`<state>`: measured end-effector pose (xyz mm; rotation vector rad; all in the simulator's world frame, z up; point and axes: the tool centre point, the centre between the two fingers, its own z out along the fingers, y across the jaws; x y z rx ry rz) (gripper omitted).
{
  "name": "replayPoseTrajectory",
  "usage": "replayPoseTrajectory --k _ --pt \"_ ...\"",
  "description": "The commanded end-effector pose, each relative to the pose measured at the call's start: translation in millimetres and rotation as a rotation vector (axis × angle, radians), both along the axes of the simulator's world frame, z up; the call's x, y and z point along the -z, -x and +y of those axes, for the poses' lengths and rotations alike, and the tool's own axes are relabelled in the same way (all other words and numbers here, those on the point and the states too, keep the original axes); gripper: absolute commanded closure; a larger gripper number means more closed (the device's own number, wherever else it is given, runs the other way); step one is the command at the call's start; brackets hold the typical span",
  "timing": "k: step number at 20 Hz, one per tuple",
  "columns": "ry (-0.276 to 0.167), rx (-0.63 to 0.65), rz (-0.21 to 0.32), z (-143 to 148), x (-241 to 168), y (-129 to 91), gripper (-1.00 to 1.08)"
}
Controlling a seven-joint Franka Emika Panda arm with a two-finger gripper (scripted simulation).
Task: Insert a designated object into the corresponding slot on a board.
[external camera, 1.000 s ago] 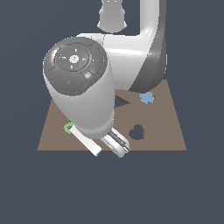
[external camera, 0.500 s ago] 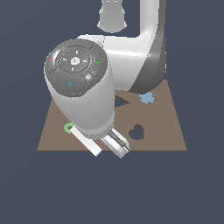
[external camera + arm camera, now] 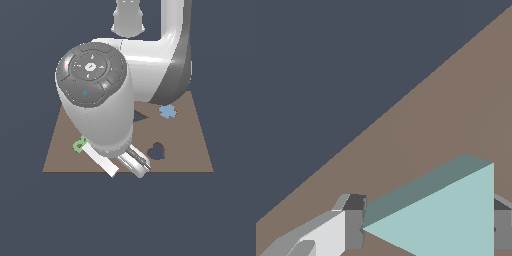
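**A:** Where is the light-teal triangle (image 3: 448,217) right now?

**B:** In the wrist view it sits between the two fingers of the claw (image 3: 426,230). One grey finger (image 3: 353,227) meets the triangle's pointed tip, and the other finger shows at its flat edge on the far side. So the claw is pinching the triangle, with both pads against it.

**A:** And what lies under it?

**B:** The brown board (image 3: 456,110). Its edge runs diagonally across the wrist view, with plain dark ground beyond it. I cannot tell whether the triangle touches the board or hangs just above it.

**A:** Can you see the triangle in the exterior view?

**B:** No. The arm's big white body (image 3: 100,105) covers the middle of the board (image 3: 192,145) there. Only the claw's lower parts stick out beneath it near the board's front edge, a white bar (image 3: 100,159) and a grey metallic piece (image 3: 136,162).

**A:** What about the slot?

**B:** A dark triangular hole (image 3: 140,116) peeks out just beside the arm, partly hidden by it. A dark heart-shaped hole (image 3: 156,151) lies nearer the front, toward the exterior view's right of the claw.

**A:** Any other pieces?

**B:** A blue cross-like piece (image 3: 168,111) rests on the board near the triangular hole, and a green piece (image 3: 79,145) shows at the exterior view's left, partly covered by the arm.
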<state>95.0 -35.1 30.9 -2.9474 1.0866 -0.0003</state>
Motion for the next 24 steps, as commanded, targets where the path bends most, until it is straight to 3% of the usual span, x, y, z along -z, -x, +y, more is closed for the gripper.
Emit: replayPoseTrajectory --k 1,10,24 --pt "0.000 -0.020 0.000 4.3 -0.5 3.3 1.08" --pt "0.000 -0.164 0.000 30.4 -3.0 31.4 1.08" --pt "0.000 -0.488 0.000 71.3 -8.3 105.8 1.08"
